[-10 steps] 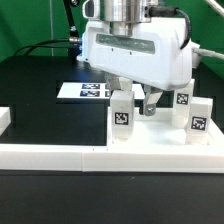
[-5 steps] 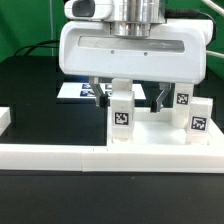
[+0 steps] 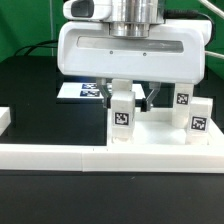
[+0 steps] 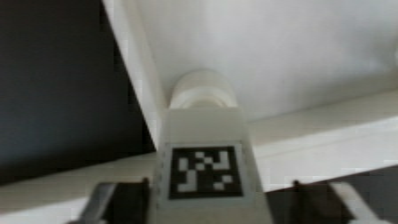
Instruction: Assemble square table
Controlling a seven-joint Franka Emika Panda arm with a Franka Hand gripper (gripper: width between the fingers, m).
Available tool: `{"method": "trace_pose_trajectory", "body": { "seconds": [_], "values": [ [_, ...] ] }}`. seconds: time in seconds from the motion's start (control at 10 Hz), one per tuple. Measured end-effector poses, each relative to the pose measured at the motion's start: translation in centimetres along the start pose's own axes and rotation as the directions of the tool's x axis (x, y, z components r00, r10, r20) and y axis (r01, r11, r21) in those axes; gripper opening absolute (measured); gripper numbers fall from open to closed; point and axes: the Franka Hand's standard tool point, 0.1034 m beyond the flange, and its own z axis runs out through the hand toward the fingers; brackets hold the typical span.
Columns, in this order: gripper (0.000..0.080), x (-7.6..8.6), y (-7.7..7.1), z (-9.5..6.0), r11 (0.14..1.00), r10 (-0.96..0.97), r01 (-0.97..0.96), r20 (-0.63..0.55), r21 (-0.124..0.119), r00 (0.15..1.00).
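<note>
Starting at the exterior view's left, note the marker board (image 3: 80,91) lying flat on the black table (image 3: 30,75), partly hidden behind the arm, and the low border wall (image 3: 60,152) running along the front. At centre, the gripper (image 3: 128,96) stands over an upright leg (image 3: 121,112), one finger (image 3: 100,93) on each side of it. The wrist view shows the tagged leg (image 4: 206,150) centred between the fingers; whether the pads already touch it cannot be told, so treat the leg as not yet secured. Keep the leg centred and upright while you close, and confirm a firm hold before lifting, since an off-centre squeeze could tip it. Toward the exterior view's right, two more legs (image 3: 183,100) (image 3: 197,121) stand near the gripper body; lift straight up to avoid them. The square slab cannot be identified with certainty here.
</note>
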Motion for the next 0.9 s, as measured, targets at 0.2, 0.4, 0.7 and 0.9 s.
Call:
{"method": "trace_pose_trajectory", "body": {
  "seconds": [0.2, 0.4, 0.7, 0.9],
  "values": [
    [0.0288, -0.01, 0.01, 0.02, 0.990, 0.142, -0.142, 0.000, 0.000, 0.990],
    [0.0288, 0.02, 0.15, 0.09, 0.913, 0.407, -0.407, -0.029, 0.010, 0.913],
    [0.0288, -0.28, 0.35, 0.05, 0.630, 0.776, -0.776, 0.007, 0.040, 0.630],
    [0.0290, -0.50, 0.29, 0.10, 0.394, 0.917, -0.918, 0.054, 0.044, 0.396]
  ]
}}
